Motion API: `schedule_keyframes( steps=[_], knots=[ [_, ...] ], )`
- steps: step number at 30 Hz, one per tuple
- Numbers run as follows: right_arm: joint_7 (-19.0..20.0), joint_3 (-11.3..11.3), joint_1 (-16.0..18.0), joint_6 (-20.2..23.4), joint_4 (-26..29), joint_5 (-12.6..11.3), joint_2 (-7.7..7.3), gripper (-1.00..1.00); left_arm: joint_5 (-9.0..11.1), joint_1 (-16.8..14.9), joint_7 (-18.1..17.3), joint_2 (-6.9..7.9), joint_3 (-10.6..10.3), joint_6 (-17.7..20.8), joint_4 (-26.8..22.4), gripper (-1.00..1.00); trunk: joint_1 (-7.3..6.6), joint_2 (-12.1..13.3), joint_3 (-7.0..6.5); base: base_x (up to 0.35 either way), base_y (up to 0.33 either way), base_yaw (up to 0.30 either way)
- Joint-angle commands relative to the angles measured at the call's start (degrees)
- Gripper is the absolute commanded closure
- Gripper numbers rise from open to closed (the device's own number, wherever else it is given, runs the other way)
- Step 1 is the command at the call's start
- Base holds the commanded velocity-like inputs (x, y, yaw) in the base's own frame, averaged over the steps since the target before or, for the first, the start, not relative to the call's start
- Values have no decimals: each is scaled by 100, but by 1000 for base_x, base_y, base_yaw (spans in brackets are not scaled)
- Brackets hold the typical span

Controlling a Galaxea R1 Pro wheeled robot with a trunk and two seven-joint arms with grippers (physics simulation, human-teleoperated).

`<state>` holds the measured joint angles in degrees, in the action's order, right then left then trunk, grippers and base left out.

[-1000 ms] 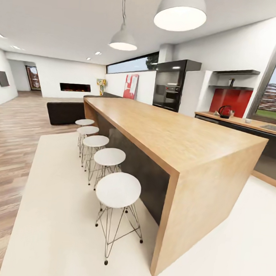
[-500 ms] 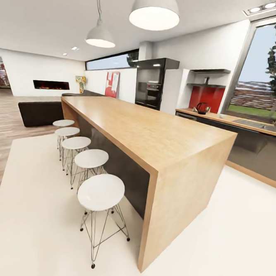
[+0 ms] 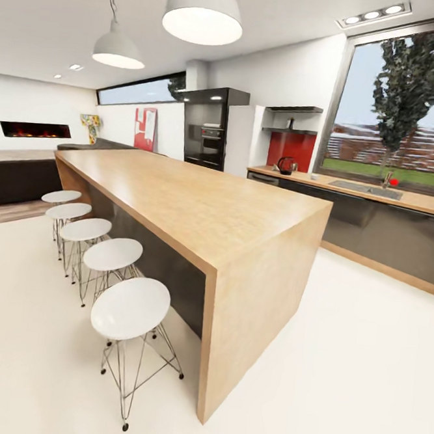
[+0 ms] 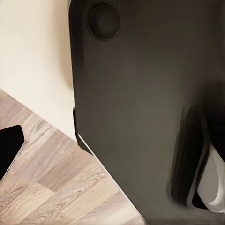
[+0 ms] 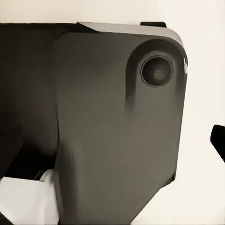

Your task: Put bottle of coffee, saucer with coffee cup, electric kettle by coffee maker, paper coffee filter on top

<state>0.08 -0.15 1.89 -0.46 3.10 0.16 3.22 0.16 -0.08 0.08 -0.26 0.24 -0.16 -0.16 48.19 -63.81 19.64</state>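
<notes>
The kitchen countertop (image 3: 350, 188) runs along the far right wall under the window, over grey cabinet fronts. The dark electric kettle (image 3: 286, 165) stands on its left end before a red backsplash. A small dark bottle (image 3: 290, 123), probably the bottle of coffee, sits on the kitchen shelf (image 3: 295, 131) above it. A tiny white thing (image 3: 315, 176) lies right of the kettle, too small to name. The coffee maker, filter and saucer are out of view. Both wrist views look at my dark base over the floor, and the grippers' state does not show.
The big wooden bar (image 3: 198, 202) stands between me and the countertop, with several white stools (image 3: 131, 308) along its left side. White floor (image 3: 349, 358) opens to the bar's right toward the cabinets. A steel sink (image 3: 366, 188) sits in the countertop. A black oven tower (image 3: 207, 134) stands beyond.
The head camera has swung to the right, so the whole picture has shifted left. The window, sink and more of the countertop have come into view. Nothing on the countertop moved.
</notes>
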Motion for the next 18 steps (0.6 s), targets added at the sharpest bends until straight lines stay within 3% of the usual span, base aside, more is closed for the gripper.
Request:
schedule_keyframes(
  steps=[1,18],
  knots=[
    [1,-2,4,-5,-2,2,-1,-100,2,-1,1,0,2,-2,-2,-100,-23,38,-9,0,0,-287],
    [-17,-2,4,-6,-2,2,0,-100,2,-1,1,-9,-15,-2,-2,-100,-396,720,-255,0,0,-287]
  ],
)
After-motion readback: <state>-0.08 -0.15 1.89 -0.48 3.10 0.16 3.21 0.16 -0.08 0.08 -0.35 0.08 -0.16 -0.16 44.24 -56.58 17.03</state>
